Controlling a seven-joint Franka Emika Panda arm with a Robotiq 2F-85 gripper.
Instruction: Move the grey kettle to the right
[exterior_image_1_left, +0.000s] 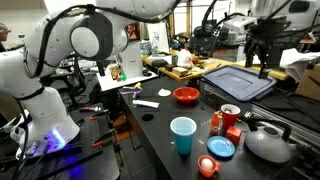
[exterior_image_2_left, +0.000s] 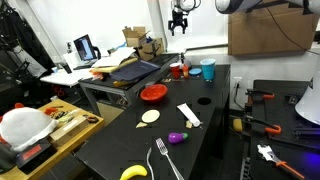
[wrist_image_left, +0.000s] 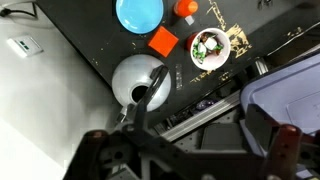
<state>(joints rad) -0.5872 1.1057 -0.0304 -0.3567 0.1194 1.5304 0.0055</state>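
Observation:
The grey kettle (exterior_image_1_left: 268, 143) is a squat grey dome with a dark top handle. It sits at the near right end of the black table (exterior_image_1_left: 160, 120). In the wrist view the kettle (wrist_image_left: 138, 80) lies below and to the upper left of the fingers. My gripper (exterior_image_1_left: 262, 45) hangs high above the table, well above and behind the kettle, open and empty. It also shows at the top of an exterior view (exterior_image_2_left: 180, 20). In the wrist view its two dark fingers (wrist_image_left: 190, 160) stand wide apart with nothing between them. I can make out the kettle in that exterior view.
Near the kettle are a blue disc (exterior_image_1_left: 221, 147), a red cup (exterior_image_1_left: 229, 113), an orange block (wrist_image_left: 163, 41), a small bowl (wrist_image_left: 210, 48) and a blue cup (exterior_image_1_left: 183, 135). A red bowl (exterior_image_1_left: 186, 95) and a grey-blue bin lid (exterior_image_1_left: 238, 80) lie farther back.

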